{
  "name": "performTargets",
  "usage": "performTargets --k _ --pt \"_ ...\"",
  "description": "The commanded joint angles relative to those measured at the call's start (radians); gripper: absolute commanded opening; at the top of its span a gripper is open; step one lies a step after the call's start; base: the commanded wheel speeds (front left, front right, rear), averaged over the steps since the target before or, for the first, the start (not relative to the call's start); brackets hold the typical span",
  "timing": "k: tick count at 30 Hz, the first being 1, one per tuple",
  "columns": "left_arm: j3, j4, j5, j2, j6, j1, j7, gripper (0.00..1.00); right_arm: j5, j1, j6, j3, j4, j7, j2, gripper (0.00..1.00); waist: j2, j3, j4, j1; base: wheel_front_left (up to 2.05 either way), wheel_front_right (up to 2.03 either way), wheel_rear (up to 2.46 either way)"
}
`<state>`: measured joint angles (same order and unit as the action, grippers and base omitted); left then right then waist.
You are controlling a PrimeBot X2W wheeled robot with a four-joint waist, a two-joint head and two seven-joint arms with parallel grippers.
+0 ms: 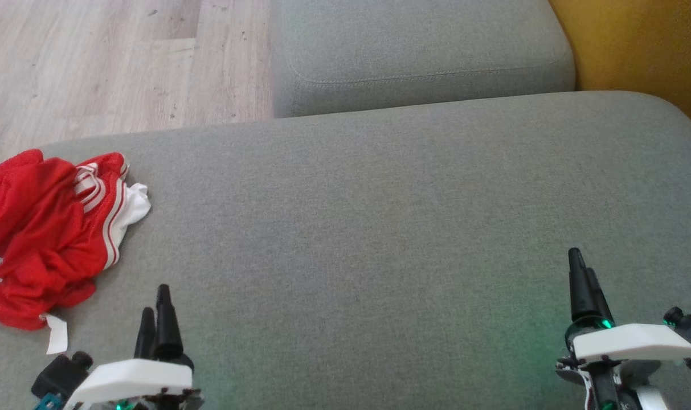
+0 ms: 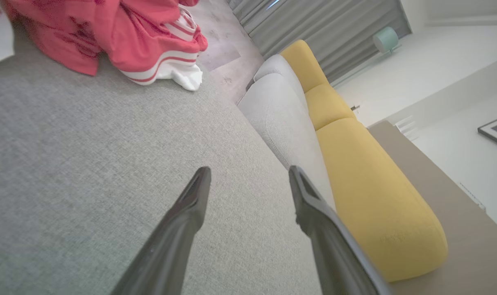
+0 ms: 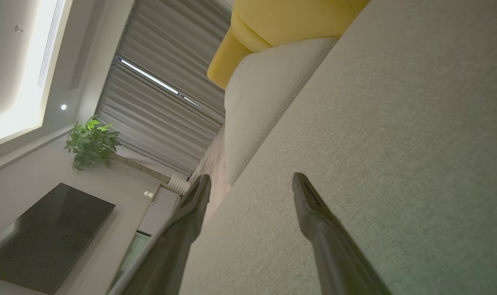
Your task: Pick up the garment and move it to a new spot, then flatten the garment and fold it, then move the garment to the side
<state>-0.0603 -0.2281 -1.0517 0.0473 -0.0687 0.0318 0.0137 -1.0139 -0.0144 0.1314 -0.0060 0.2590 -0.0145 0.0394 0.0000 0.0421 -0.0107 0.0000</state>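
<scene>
Red garment [image 1: 43,228] w/ white stripes lies crumpled at the far-left edge of the grey cushion [image 1: 379,228]; my left gripper [image 1: 155,302] & right gripper [image 1: 581,265] hover spread, empty, so I'd reach left, pinch a thick fold, lift clear.

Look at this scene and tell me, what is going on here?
A two-armed robot faces a grey sofa seat. A crumpled red and white garment lies at the seat's left end, untouched. The left gripper and the right gripper both hang open and hold nothing, the left one nearer the garment. Nothing has been picked up yet.
</scene>
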Motion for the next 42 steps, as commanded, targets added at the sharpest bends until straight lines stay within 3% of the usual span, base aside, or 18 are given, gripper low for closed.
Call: performTargets --k 1,7,42 --pt "-0.001 0.041 0.041 0.015 0.01 -0.032 0.012 1.0 0.039 0.017 0.0 0.016 -0.044 -0.013 0.006 1.0 0.0 0.002 -0.001 0.0 0.0 0.0 0.0" --pt "-0.032 0.05 0.125 0.03 0.045 -0.03 0.03 1.0 0.122 0.015 0.0 0.032 -0.052 -0.031 0.006 1.0 0.0 0.008 -0.004 0.0 0.0 0.0 0.0" --pt "-0.182 0.106 0.547 0.095 0.15 -0.027 0.131 1.0 0.578 -0.011 -0.001 0.121 -0.122 -0.131 0.008 1.0 0.0 0.029 0.004 0.0 0.0 0.0 0.0"
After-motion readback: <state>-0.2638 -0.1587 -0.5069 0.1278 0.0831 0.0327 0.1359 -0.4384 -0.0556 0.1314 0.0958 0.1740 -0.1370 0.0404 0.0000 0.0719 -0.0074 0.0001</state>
